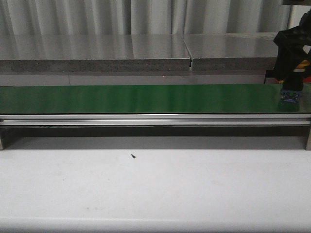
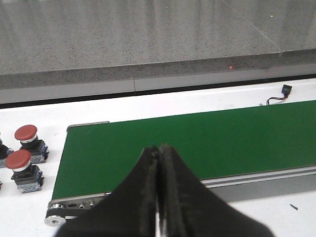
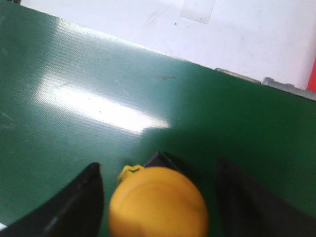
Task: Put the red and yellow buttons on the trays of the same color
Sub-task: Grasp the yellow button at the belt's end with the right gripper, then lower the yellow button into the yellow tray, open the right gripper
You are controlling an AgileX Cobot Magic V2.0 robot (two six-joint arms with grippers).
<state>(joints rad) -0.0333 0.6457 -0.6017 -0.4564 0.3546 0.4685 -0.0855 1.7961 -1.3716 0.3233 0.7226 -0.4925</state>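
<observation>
A yellow button stands on the green conveyor belt. My right gripper is open, with one finger on each side of the button and a gap on both sides. In the front view the right gripper is low over the belt's far right end, above the button's blue base. My left gripper is shut and empty, held back in front of the belt. Two red buttons stand on the white table beside the belt's left end. No trays are clearly in view.
A small black screw lies on the white table in front of the belt. A black connector with wires lies behind the belt. A grey stone ledge runs along the back. A red strip shows beyond the belt's end.
</observation>
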